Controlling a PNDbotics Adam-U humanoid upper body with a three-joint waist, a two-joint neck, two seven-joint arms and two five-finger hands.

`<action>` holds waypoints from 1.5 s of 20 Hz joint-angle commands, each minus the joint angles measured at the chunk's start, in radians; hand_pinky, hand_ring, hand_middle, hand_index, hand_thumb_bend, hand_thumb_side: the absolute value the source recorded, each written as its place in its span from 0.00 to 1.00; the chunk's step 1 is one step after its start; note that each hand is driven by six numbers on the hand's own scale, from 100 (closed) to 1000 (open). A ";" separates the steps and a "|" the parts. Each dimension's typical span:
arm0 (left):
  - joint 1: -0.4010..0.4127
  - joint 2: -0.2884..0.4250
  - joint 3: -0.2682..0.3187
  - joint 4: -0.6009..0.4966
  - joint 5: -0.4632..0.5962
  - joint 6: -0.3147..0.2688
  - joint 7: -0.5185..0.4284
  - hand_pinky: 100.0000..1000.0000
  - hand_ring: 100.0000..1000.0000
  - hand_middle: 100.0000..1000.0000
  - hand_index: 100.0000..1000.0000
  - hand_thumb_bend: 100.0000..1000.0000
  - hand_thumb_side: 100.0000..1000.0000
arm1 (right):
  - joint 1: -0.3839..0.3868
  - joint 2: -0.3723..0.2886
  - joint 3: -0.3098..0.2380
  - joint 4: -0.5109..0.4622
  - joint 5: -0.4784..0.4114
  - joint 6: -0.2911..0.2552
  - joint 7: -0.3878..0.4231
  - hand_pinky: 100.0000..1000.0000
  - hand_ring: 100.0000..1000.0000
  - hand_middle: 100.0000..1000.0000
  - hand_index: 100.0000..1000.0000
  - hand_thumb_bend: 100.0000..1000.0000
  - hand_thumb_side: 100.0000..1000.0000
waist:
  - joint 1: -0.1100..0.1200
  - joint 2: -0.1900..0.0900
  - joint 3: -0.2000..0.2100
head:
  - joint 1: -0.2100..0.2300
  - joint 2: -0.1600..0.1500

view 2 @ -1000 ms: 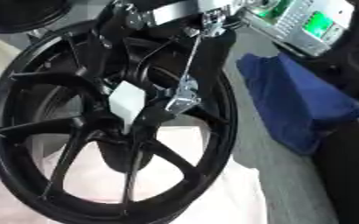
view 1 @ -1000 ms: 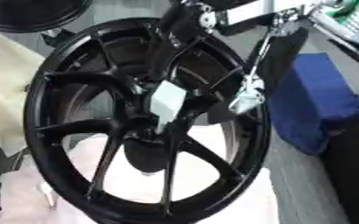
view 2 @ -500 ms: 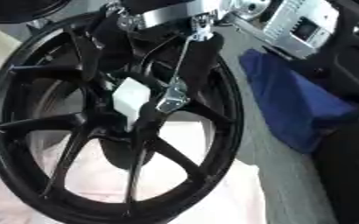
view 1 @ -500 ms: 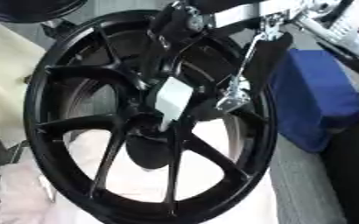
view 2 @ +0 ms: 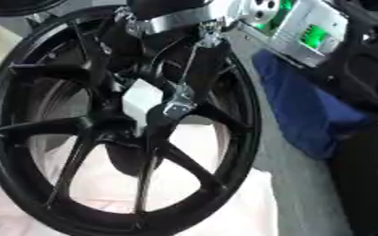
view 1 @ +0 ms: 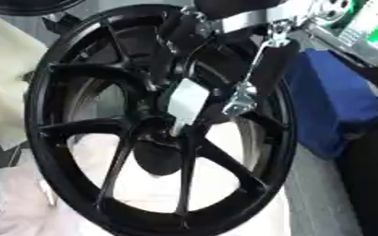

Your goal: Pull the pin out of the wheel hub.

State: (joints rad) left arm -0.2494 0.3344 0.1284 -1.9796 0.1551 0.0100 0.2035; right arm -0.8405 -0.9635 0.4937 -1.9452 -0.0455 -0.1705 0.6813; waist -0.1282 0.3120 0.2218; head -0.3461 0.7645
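Note:
A big black wheel hub (view 1: 40, 115) with several spokes stands tilted and fills both views. My right arm comes down from the top, with a silver band (view 1: 249, 18) at the wrist. My black right hand (view 1: 162, 60) reaches in among the spokes toward the hub centre (view 1: 156, 138). A pale grey block (view 1: 186, 103) shows just above the centre, right below the hand; it may be the pin. Black fingers blend into the black spokes. A thin silver rod with a clip (view 1: 245, 94) hangs from the wrist. My left hand does not show.
A blue cloth bundle (view 1: 337, 106) lies right of the wheel. White cloth (view 1: 31, 216) lies under it. A pale part of my right arm with green lights (view 2: 313, 32) shows at the upper right, a dark shape (view 2: 369, 184) at the lower right, and another black rim (view 1: 23, 4) at the top left.
The whole picture has shifted, so the camera has moved. My right hand stays at the hub centre with the pale block in the same place on the wheel.

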 commanded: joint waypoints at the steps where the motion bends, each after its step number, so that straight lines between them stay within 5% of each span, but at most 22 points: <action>1: -0.012 0.009 0.008 -0.020 -0.007 0.002 0.001 0.96 0.47 0.47 0.71 0.29 0.66 | -0.004 -0.013 -0.012 0.018 0.008 -0.006 0.009 0.82 0.78 0.73 0.78 0.35 0.05 | 0.003 -0.011 0.001 | -0.003 0.005; 30: -0.016 -0.002 0.013 -0.020 -0.011 0.004 0.007 0.96 0.47 0.47 0.71 0.29 0.66 | 0.069 -0.027 -0.020 0.080 0.030 -0.043 0.014 0.82 0.76 0.68 0.73 0.36 0.02 | 0.006 -0.002 0.006 | 0.000 0.005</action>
State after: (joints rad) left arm -0.2555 0.3250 0.1335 -1.9796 0.1452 0.0142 0.2078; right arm -0.7629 -0.9574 0.4920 -1.8635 -0.0218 -0.2110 0.7024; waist -0.1316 0.3253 0.2277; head -0.3451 0.7645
